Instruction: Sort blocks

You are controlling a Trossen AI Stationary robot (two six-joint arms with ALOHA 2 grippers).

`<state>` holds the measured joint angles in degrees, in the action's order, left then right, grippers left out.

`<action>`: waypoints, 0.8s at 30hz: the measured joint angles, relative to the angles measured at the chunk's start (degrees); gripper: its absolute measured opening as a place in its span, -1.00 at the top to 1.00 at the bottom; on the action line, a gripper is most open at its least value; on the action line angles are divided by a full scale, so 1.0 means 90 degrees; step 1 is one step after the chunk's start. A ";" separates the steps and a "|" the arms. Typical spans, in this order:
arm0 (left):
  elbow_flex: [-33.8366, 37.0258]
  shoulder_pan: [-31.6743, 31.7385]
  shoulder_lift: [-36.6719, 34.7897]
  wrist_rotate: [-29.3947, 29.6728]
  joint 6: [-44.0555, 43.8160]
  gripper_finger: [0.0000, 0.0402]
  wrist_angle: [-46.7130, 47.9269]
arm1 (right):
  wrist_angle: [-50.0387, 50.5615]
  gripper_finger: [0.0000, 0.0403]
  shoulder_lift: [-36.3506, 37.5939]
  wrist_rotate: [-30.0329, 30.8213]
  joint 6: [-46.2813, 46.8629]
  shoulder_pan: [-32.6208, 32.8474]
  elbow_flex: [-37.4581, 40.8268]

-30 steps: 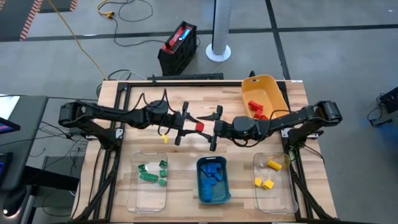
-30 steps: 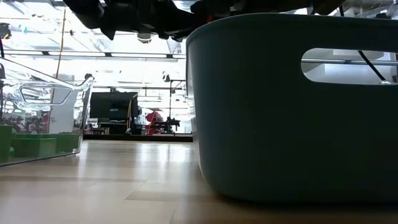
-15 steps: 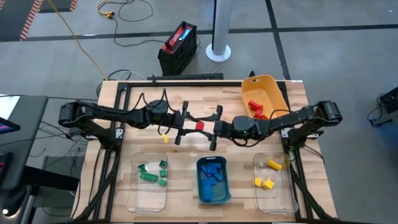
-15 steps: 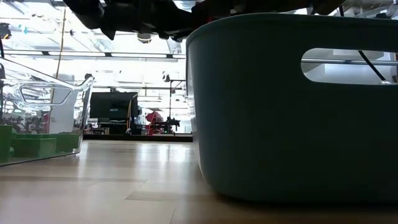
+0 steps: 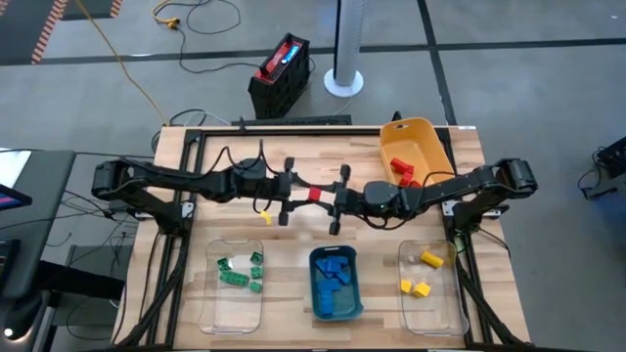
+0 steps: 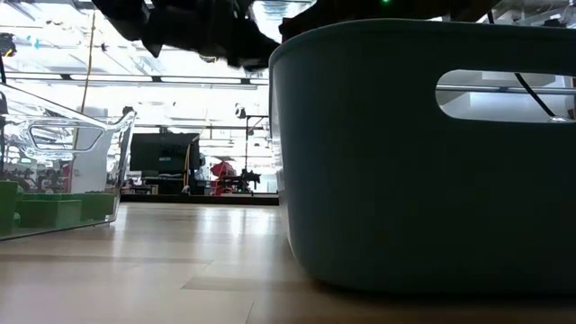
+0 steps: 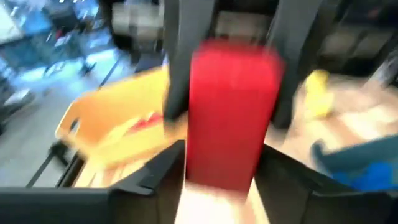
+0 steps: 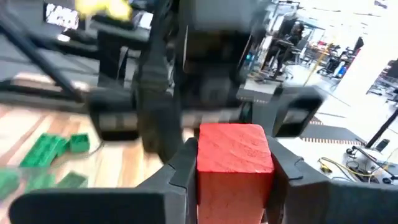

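**Red block passed between the two arms**

At the centre of the high view, above the surface (image 5: 313,147), both grippers meet on the red block (image 5: 314,196). We should let only one release, and slowly. The left gripper (image 7: 227,180) fingers are opening around it; the right gripper (image 8: 235,180) fingers press both its sides.

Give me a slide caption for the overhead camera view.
Both grippers, left and right, meet mid-table around a red block, above bins of sorted green, blue and yellow blocks.
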<state>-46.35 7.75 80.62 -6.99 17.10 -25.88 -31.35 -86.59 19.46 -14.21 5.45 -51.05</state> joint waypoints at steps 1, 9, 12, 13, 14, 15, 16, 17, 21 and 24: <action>0.0010 0.0005 0.0007 0.0147 0.0018 0.09 0.0102 | -0.0017 0.42 0.0001 0.0000 0.0044 -0.0014 -0.0001; 0.0015 0.0006 0.0000 0.1676 0.0329 -0.34 0.0573 | 0.1852 0.42 0.0184 0.0551 0.0606 -0.0121 -0.0538; 0.0015 0.0017 -0.0002 0.1976 0.0359 -0.37 0.0671 | 0.3058 0.41 0.0428 0.1578 0.1079 -0.0152 -0.0618; 0.0015 0.0015 -0.0002 0.1979 0.0355 -0.37 0.0679 | 0.3522 0.40 0.0515 0.1864 0.1315 -0.0208 -0.0619; 0.0015 0.0011 -0.0002 0.1980 0.0332 -0.37 0.0705 | 0.4050 0.38 0.0600 0.2081 0.1609 -0.0295 -0.0619; 0.0015 0.0007 -0.0002 0.1978 0.0303 -0.37 0.0738 | 0.4549 0.37 0.0674 0.2239 0.1935 -0.0404 -0.0619; 0.0015 0.0010 -0.0005 0.1983 0.0278 -0.36 0.0796 | 0.5094 0.37 0.0734 0.2358 0.2321 -0.0538 -0.0619; 0.0015 0.0010 -0.0005 0.1986 0.0250 -0.36 0.0856 | 0.5593 0.37 0.0790 0.2448 0.2715 -0.0686 -0.0615; 0.0014 0.0015 -0.0005 0.2003 0.0174 -0.35 0.1042 | 0.6995 0.37 0.0932 0.2754 0.4192 -0.1310 -0.0392; 0.0015 0.0012 -0.0005 0.2001 0.0168 -0.35 0.1211 | 0.7571 0.36 0.0971 0.2754 0.5132 -0.1813 -0.0120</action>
<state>-46.22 7.86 80.58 11.01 18.62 -14.98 36.78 -77.85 44.25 31.98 -10.86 -52.13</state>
